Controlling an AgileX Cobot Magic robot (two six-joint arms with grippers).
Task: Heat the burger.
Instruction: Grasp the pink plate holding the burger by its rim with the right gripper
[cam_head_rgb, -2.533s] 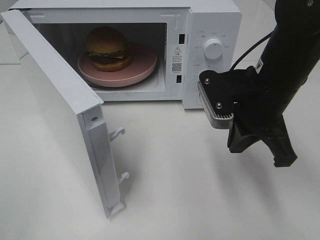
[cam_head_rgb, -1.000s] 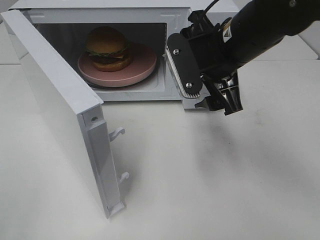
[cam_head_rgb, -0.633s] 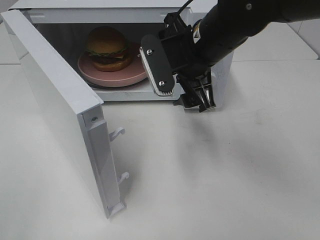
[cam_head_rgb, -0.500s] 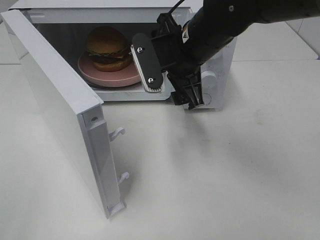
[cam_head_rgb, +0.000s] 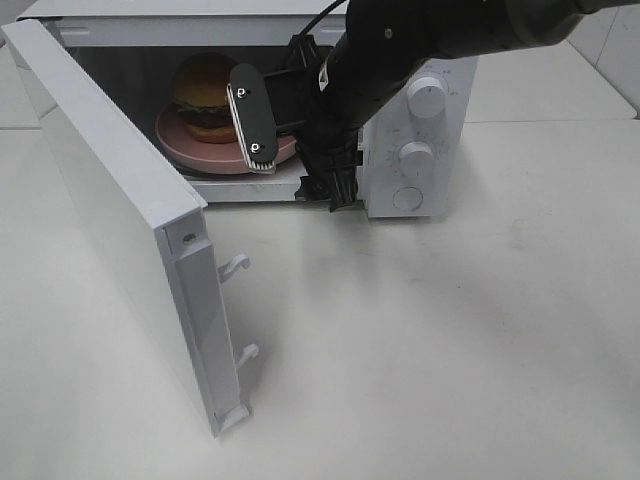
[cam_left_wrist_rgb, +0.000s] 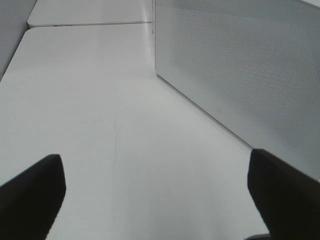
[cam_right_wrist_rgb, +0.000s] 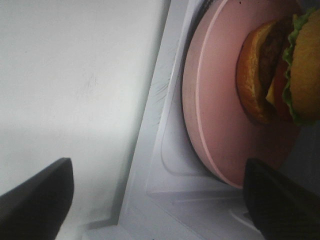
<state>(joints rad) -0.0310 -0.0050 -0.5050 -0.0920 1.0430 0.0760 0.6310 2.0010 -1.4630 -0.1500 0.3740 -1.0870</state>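
Pink plate (cam_head_rgb: 214, 160) inside the open microwave (cam_head_rgb: 446, 150) carries the burger (cam_head_rgb: 204, 96). The right gripper (cam_head_rgb: 297, 178), jaws wide, hovers at the opening, burger near, to its left; the left gripper (cam_left_wrist_rgb: 160, 200), also wide, seems farther off.

High view: we look down from the front on microwave (cam_head_rgb: 450, 120) and table (cam_head_rgb: 450, 350). Right wrist: we sit close at its opening; both show the pink plate (cam_right_wrist_rgb: 215, 100). Left wrist: we skim the table beside a dotted panel (cam_left_wrist_rgb: 240, 65).
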